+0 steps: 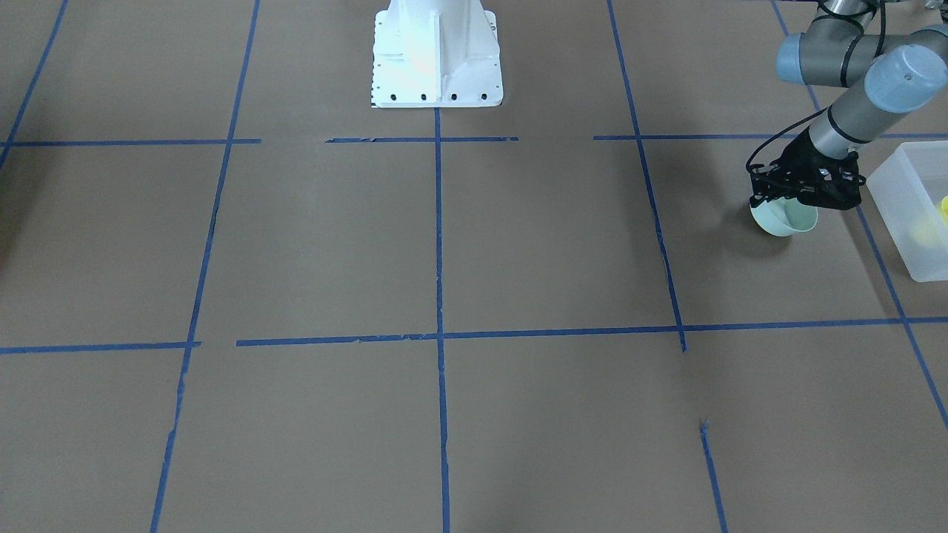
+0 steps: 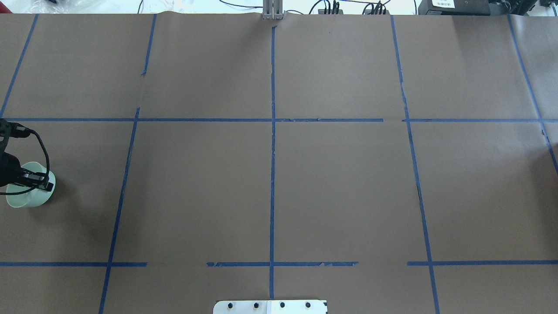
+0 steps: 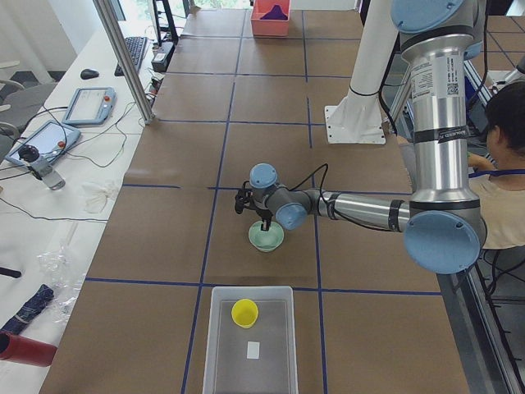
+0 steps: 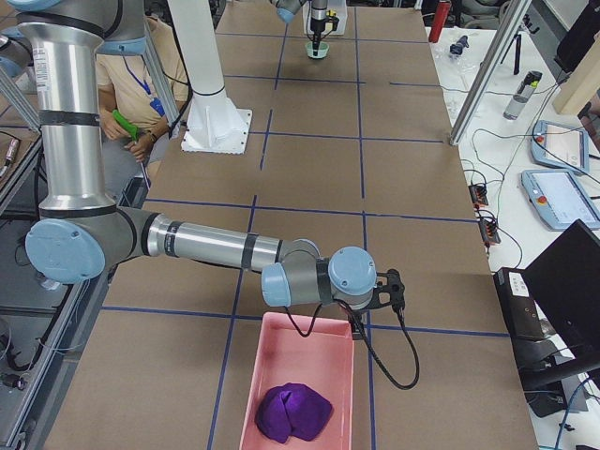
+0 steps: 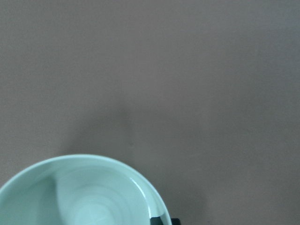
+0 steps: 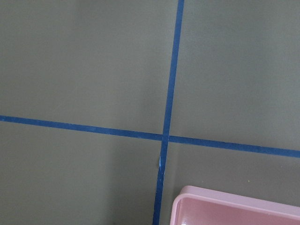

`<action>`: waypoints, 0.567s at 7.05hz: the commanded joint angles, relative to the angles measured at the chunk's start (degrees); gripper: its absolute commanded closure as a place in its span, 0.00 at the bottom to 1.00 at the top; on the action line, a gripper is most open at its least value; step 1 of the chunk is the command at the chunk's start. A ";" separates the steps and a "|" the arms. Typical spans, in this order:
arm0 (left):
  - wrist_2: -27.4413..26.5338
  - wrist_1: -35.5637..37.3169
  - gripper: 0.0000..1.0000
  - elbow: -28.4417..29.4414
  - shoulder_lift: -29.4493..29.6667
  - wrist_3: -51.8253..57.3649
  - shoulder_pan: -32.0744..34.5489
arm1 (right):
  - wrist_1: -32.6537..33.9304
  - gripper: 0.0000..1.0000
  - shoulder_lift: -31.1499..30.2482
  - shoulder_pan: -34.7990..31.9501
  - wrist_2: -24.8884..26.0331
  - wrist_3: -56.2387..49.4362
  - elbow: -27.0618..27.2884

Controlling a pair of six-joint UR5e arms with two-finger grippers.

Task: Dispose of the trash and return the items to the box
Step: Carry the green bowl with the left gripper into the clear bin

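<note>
My left gripper is shut on the rim of the pale mint-green bowl, one finger inside and one outside. The bowl stands at or just above the brown paper, a little short of the box; I cannot tell if it is lifted. It also shows in the overhead view, the left exterior view and the left wrist view. The translucent white box holds the yellow cup. My right gripper hangs at the rim of a pink tray; I cannot tell if it is open.
The pink tray holds a purple crumpled lump; its corner shows in the right wrist view. A small white piece lies in the box. The white robot base stands at the table's robot side. A person sits beside it.
</note>
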State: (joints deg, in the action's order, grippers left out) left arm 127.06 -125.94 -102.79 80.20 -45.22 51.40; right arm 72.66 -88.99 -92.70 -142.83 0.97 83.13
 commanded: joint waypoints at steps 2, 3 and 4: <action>0.38 0.43 1.00 -4.89 -3.38 15.67 14.17 | -0.06 0.00 0.39 6.89 -0.71 20.83 11.83; 0.21 3.04 1.00 -4.27 -3.03 26.13 20.52 | 0.20 0.00 0.31 8.92 -0.26 25.27 15.27; -0.23 8.81 1.00 0.09 -2.16 40.25 30.68 | 0.29 0.00 0.04 11.99 -0.35 31.14 18.53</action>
State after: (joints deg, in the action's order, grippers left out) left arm 127.21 -122.43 -106.31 77.33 -20.39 71.25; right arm 72.80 -88.74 -84.21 -143.30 24.91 97.33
